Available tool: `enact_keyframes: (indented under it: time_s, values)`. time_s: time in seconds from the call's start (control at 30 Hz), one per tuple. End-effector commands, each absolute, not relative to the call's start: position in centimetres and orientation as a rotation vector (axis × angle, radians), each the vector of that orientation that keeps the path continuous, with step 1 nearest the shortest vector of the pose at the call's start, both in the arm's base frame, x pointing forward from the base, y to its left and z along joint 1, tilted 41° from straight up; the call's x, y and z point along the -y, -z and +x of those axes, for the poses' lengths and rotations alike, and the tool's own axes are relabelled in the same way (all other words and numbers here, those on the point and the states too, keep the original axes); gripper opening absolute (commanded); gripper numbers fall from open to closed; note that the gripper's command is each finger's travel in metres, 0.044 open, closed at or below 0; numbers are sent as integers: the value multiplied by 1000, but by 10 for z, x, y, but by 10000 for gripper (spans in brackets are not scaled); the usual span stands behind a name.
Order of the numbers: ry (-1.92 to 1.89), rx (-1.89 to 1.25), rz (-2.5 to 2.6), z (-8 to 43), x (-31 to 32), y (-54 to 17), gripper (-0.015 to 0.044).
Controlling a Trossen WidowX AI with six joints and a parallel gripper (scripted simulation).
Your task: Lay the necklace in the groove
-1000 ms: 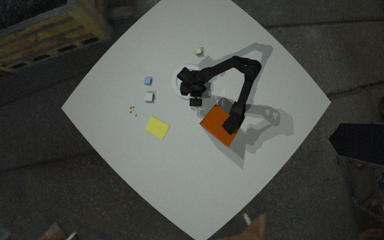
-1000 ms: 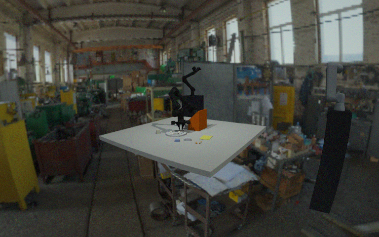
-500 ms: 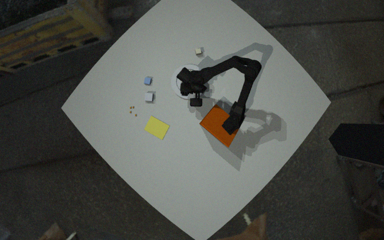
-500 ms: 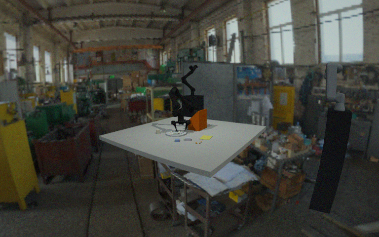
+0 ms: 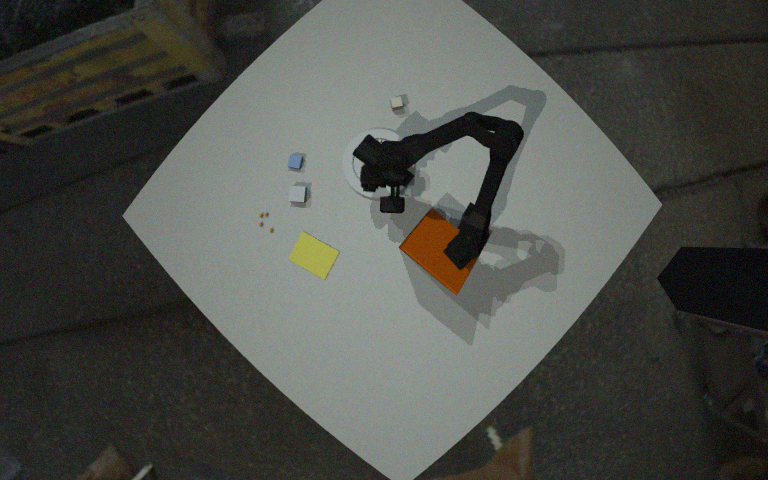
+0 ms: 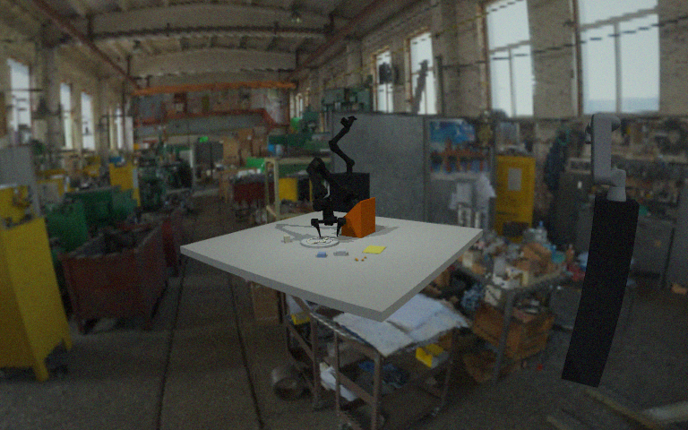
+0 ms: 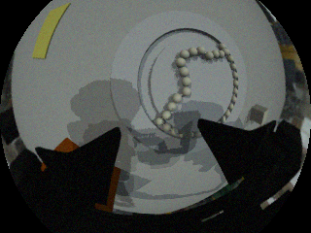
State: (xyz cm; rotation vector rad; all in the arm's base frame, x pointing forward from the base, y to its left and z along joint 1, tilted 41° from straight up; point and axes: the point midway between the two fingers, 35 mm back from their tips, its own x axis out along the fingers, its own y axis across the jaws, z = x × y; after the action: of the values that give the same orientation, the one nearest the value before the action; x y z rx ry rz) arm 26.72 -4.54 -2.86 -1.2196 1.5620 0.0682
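Observation:
The round white bead board [image 5: 349, 164] [image 6: 319, 246] [image 7: 127, 63] lies flat on the table. The pearl bead necklace [image 7: 184, 71] lies on it. In the wrist view, its small beads follow the groove along the right side and part of the near side. Its larger beads run inside the ring, from the upper right across to the left, then down in a bent line to the near left. The groove's left and far-left arc is bare. My gripper [image 6: 330, 236] [image 7: 160, 127] is open and empty, low over the board's near part. The arm covers much of the board in the top view.
An orange wedge-shaped block [image 5: 430, 240] [image 6: 360, 220] stands beside the board. A yellow sheet [image 5: 314, 255] [image 6: 374, 249] [image 7: 49, 34], a blue block [image 5: 295, 161], a pale grey block [image 5: 297, 194], a cream cube [image 5: 396, 103] [image 7: 258, 115] and several tiny orange pieces lie around.

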Motion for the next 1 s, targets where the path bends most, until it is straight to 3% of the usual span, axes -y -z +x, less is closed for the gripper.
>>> enact_keyframes:
  time_s: [0.0, 0.4, 0.97]
  values:
    - [-62, -1559, -1218, 268, 45, 28, 440]
    - [395, -1425, -720, 276, 20, 5, 125]
    - [397, -1415, -717, 279, 26, 10, 120]
